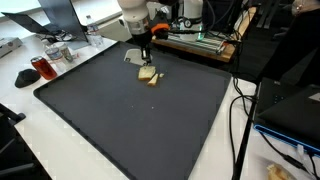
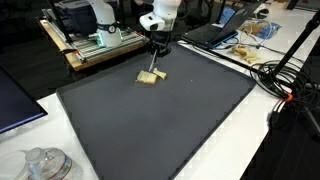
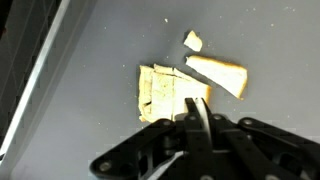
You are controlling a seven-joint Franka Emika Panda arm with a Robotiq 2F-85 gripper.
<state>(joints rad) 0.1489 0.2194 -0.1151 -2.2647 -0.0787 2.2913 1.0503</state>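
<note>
Gripper (image 3: pixel 196 108): jaws are pressing shut on a thin object with a broad flat blade | tan slab (image 3: pixel 160 90): lying flat on the dark mat (image 1: pixel 130 120) under that blade, contact unclear | wedge (image 3: pixel 220 72) and crumb (image 3: pixel 192 41): lying just beside it.

Closed claw (image 3: pixel 196 104) at edge of flat tan slab (image 3: pixel 158 90), tan wedge (image 3: pixel 222 74) and small chip (image 3: pixel 192 41) beside, dark mat (image 3: pixel 90 60) beneath.
</note>
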